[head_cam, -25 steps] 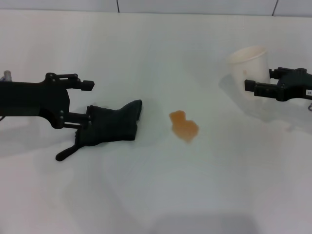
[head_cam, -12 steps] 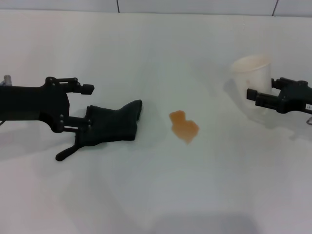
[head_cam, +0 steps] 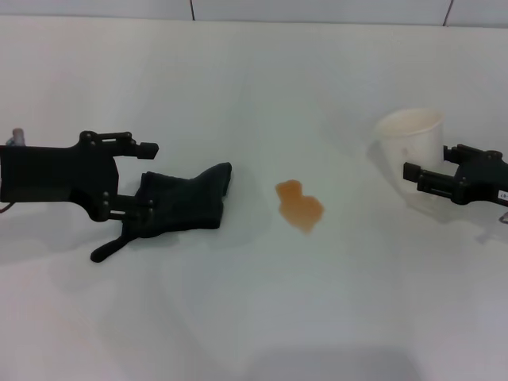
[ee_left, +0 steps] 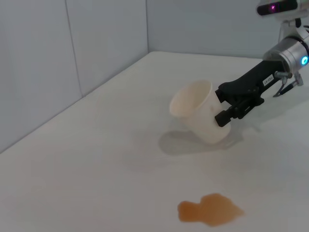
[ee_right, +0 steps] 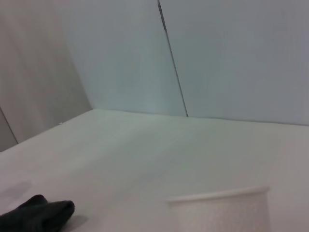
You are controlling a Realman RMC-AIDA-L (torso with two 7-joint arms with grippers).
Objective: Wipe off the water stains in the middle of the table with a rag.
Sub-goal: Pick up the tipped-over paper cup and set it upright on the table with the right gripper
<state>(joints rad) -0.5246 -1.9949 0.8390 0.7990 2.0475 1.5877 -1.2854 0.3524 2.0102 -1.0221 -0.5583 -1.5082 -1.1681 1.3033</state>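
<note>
The rag (head_cam: 184, 204) lies on the table (head_cam: 254, 317), left of centre, with the left gripper (head_cam: 144, 176) at its left end, one finger over it and one reaching past its far side. The water stains sit mid-table, just right of the rag and apart from it. Far right, a cup (head_cam: 411, 148) tilts in the right gripper (head_cam: 413, 171).

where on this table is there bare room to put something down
The near strip of the table, in front of the rag and the water stains, is bare, as is the far side behind them. The left edge is crowded by the left gripper at the rag, the right by the right gripper holding the paper cup.
</note>
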